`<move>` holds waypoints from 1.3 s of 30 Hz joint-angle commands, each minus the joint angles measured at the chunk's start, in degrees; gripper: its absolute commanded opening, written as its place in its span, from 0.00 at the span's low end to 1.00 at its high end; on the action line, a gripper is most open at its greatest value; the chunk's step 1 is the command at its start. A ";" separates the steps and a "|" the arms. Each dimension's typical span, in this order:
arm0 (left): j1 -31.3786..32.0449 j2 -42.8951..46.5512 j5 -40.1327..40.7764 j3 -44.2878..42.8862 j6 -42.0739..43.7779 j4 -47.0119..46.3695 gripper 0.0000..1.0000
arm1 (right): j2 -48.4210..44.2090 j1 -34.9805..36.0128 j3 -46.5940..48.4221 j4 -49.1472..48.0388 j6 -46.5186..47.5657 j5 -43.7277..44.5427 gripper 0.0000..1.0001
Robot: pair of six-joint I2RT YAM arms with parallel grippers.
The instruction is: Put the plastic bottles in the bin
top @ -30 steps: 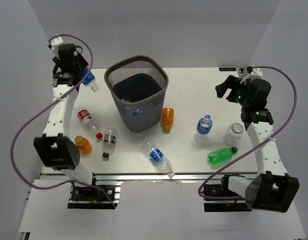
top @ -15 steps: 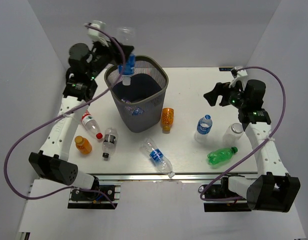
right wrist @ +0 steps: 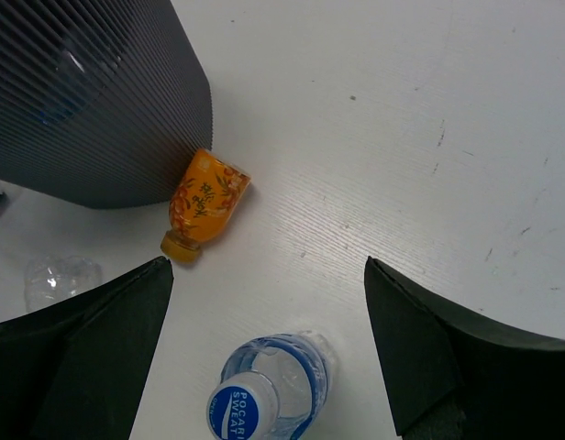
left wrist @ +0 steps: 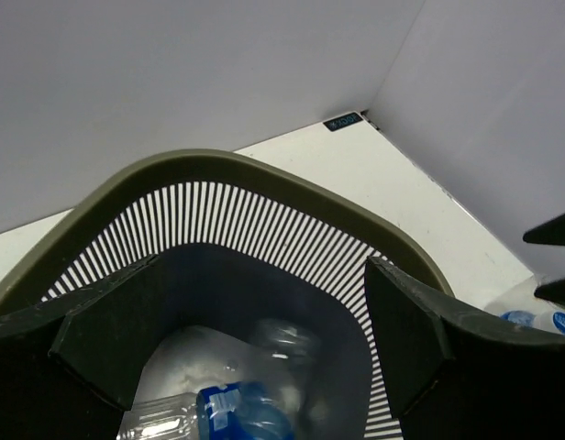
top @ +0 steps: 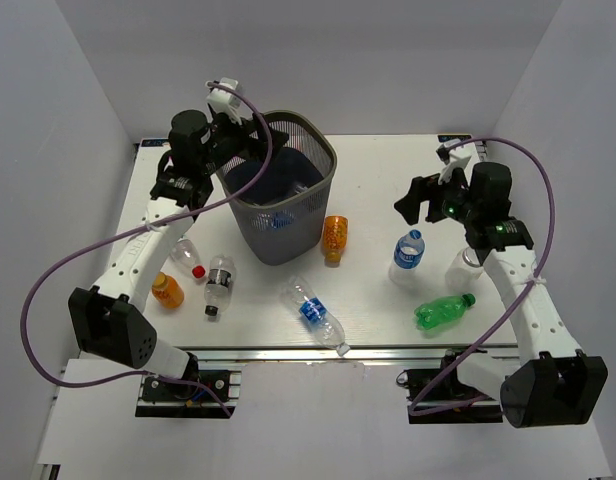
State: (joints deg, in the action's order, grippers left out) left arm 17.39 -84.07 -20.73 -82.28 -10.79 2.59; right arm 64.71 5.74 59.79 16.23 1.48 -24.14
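The dark mesh bin (top: pixel 278 215) stands at the left centre of the table. My left gripper (top: pixel 246 130) hangs open over the bin's rim (left wrist: pixel 264 170), and a clear blue-label bottle (left wrist: pixel 232 412) lies loose inside below the jaws (left wrist: pixel 262 275). My right gripper (top: pixel 416 198) is open just above an upright blue-capped bottle (top: pixel 408 254), seen from the top (right wrist: pixel 269 390) in the right wrist view, between the spread fingers (right wrist: pixel 264 270). Other plastic bottles lie on the table: orange (top: pixel 334 236) against the bin, blue-label (top: pixel 313 312), green (top: pixel 443 310), a clear jar (top: pixel 466 268).
Left of the bin lie a red-label bottle (top: pixel 183 255), a black-label bottle (top: pixel 219 285) and a small orange bottle (top: pixel 168 290). The orange bottle (right wrist: pixel 204 202) touches the bin wall (right wrist: pixel 99 101). White walls close the back and both sides.
My left arm swung from the far left to over the bin and opened; the blue-label bottle it held has dropped inside. My right arm moved left and down toward the upright bottle.
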 commanded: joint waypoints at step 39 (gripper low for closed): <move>-19.76 14.30 30.84 22.17 -19.97 2.32 0.98 | -8.81 12.02 0.31 -1.73 -3.06 27.74 0.11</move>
State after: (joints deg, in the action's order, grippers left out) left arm -2.09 -68.97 8.54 -59.79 -29.67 2.66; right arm 56.84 17.65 51.59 17.85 -2.52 1.50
